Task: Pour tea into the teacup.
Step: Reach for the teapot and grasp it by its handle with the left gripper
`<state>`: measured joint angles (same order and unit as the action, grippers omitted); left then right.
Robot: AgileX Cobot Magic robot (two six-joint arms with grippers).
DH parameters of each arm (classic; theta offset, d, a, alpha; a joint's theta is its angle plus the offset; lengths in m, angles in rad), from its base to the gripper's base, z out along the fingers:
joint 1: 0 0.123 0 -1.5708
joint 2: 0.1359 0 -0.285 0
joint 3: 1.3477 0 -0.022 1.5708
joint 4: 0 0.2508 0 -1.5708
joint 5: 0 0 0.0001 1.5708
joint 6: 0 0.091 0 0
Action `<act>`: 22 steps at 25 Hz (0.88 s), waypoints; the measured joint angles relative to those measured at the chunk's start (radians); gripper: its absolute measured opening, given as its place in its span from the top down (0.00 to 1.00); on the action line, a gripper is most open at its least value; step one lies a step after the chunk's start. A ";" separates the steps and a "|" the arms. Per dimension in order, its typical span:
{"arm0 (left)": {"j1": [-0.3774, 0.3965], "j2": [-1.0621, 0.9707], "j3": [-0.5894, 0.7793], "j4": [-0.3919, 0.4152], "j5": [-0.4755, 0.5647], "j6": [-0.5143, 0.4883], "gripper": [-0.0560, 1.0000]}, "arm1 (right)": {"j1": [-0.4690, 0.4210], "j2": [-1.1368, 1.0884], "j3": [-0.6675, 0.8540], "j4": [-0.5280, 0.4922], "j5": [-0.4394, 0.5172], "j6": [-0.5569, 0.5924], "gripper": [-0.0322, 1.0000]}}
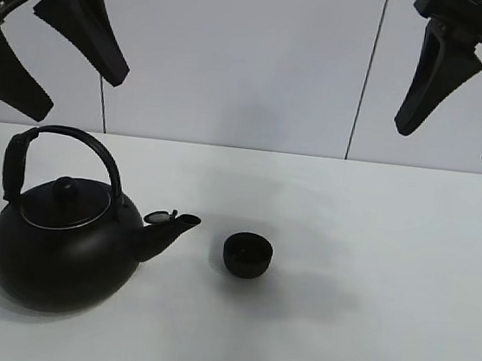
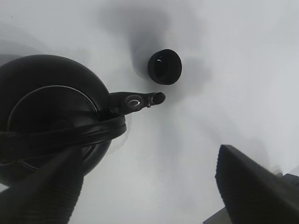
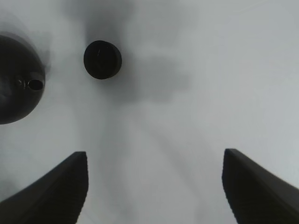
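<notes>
High on the left, the left gripper hangs with jaws spread wide, holding nothing. Below it the kettle stands on the plain white table, spout pointing right at the teacup, which sits upright near the spout, mid-table. A pale panelled wall stands behind. On the right, the right gripper hangs agape, also empty.

The kettle stands on the table; the teacup sits just right of its spout.
</notes>
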<state>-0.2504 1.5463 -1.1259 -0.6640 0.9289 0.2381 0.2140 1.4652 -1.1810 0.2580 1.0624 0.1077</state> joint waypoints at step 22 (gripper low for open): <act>0.000 -0.327 0.141 -0.003 -0.307 0.263 0.41 | 0.000 -0.002 0.000 -0.003 -0.003 0.000 0.44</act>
<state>-0.2504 1.2188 -0.9849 -0.6674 0.6220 0.5012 0.2140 1.4633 -1.1810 0.2549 1.0597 0.1077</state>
